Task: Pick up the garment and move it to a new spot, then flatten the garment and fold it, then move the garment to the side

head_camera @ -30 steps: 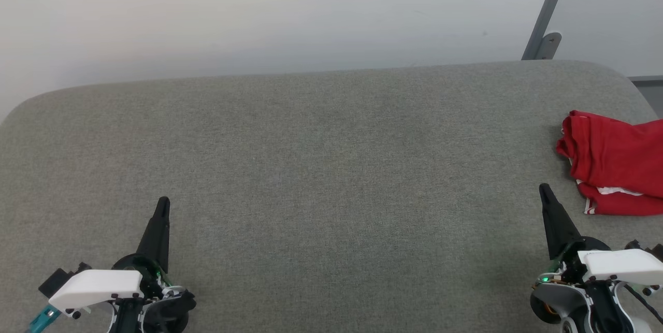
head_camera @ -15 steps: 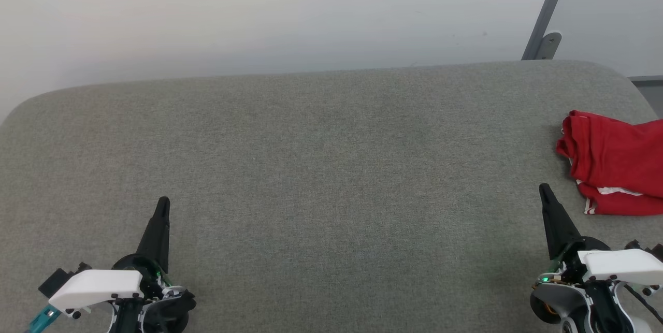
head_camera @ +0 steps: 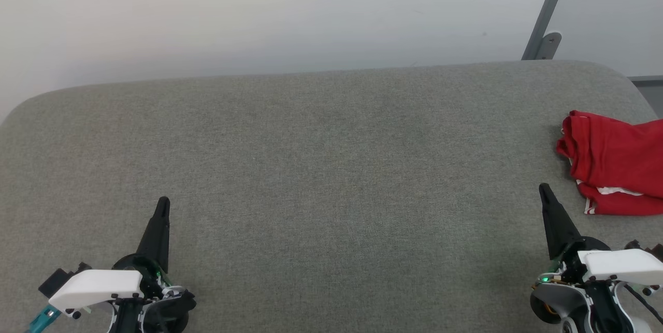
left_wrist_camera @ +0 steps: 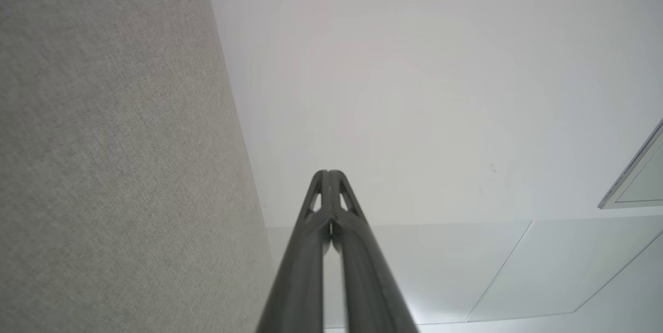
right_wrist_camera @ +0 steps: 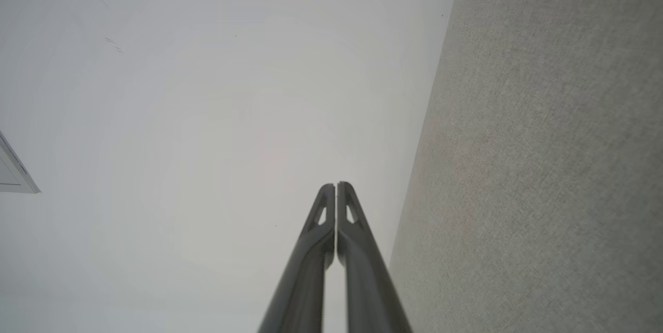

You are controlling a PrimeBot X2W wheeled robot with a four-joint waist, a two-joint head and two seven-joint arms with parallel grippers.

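The garment is a folded red bundle with a white strip along its near edge, lying at the far right of the grey fabric table and partly cut off by the frame edge. My right gripper is shut and empty, its tip a short way left of and nearer than the garment. My left gripper is shut and empty at the lower left, far from the garment. Each wrist view has its own closed fingers, the left gripper and the right gripper, against a pale wall.
A white wall stands behind the table's far edge. A grey metal post with a bracket rises at the back right. The table's rounded corners lie at the back left and back right.
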